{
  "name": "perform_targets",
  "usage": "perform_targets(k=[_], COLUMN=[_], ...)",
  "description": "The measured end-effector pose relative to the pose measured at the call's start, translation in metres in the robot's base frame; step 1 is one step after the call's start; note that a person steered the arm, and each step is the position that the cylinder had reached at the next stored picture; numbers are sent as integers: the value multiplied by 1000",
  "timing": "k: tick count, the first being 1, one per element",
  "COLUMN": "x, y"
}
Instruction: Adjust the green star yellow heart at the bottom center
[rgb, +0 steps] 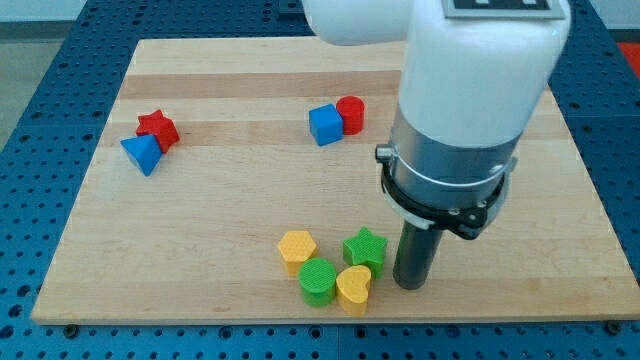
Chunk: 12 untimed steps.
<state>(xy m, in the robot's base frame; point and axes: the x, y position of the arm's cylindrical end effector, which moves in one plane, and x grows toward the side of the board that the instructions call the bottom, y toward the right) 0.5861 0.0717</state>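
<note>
The green star (365, 249) sits near the view's bottom centre, touching the yellow heart (353, 288) just below and left of it. A green cylinder (318, 280) touches the heart's left side, and a yellow hexagon (297, 249) lies above and left of that. My tip (411, 285) rests on the board just right of the green star and the yellow heart, close to both, with a narrow gap to the star.
A blue cube (325, 125) and a red cylinder (350, 115) touch near the top centre. A red star (157, 128) and a blue triangle (142, 153) touch at the left. The wooden board (200, 260) ends near the bottom blocks. The arm's white body hides the upper right.
</note>
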Motion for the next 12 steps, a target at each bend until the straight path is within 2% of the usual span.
perform_targets(k=[4, 7, 8, 11, 12], x=[-1, 0, -26, -200, -218], y=[-28, -12, 14, 48, 42])
